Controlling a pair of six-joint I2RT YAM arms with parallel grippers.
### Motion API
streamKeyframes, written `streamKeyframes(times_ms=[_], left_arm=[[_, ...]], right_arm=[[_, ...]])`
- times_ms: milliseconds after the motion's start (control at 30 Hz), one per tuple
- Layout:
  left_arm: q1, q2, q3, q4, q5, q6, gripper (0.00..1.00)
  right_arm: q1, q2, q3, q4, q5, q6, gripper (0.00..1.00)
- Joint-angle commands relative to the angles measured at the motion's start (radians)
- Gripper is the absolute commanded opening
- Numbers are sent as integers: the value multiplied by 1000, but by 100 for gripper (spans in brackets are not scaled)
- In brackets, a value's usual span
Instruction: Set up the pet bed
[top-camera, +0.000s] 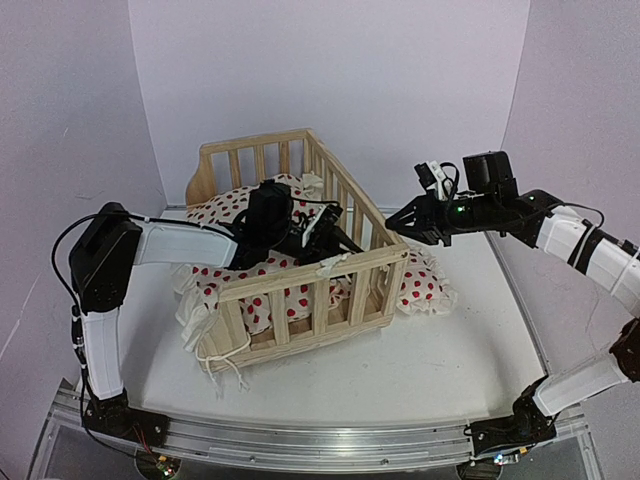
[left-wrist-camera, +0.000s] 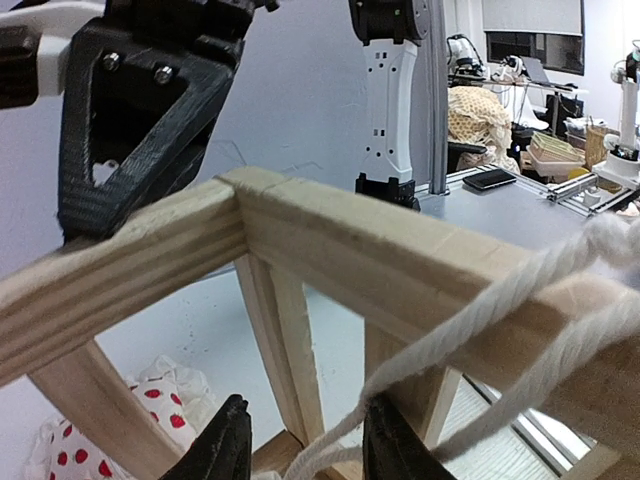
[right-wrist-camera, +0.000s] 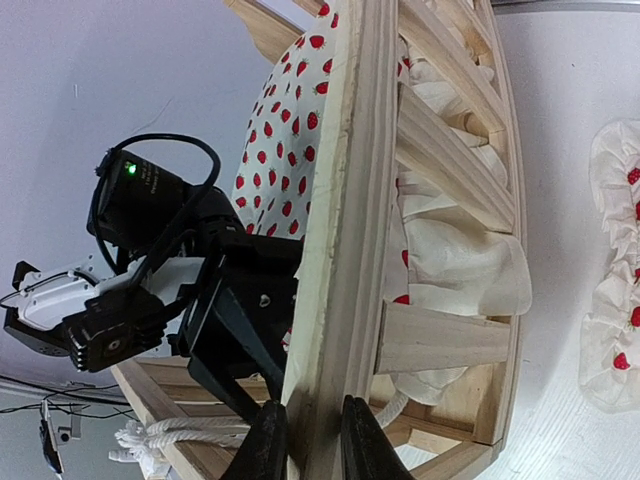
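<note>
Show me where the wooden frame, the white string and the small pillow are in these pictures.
wooden frame (top-camera: 300, 277), top view, on its near top rail.
white string (left-wrist-camera: 500, 300), left wrist view, on the strand crossing the rail.
small pillow (top-camera: 425, 288), top view, on its red-dotted middle.

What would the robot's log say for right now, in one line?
pet bed upright on table | right gripper clamps its top rail | left gripper open, tie string between fingers | cushion inside bed
</note>
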Motion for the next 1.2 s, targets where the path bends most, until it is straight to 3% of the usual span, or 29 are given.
streamKeyframes(times_ms=[0, 200, 433, 800, 933, 1000, 1167], left_arm=[[-21, 12, 64, 41, 57, -10, 35], [-35, 25, 76, 42, 104, -13, 26], [-47, 24, 58, 42, 47, 17, 1], [-103, 35, 28, 51, -358, 57, 0], [-116, 63, 29, 57, -406, 46, 0], [-117, 67, 19, 59, -409, 43, 0], [-123, 40, -27, 59, -424, 56, 0]], right_arm=[[30, 13, 53, 59, -71, -13, 19], [31, 11, 57, 60, -62, -17, 18], [34, 7, 59, 60, -56, -16, 15], [95, 13, 49, 88, -8, 0, 9], [129, 25, 52, 115, 21, 13, 8], [132, 19, 47, 115, 39, 19, 17], [74, -84, 65, -5, 182, -57, 56]])
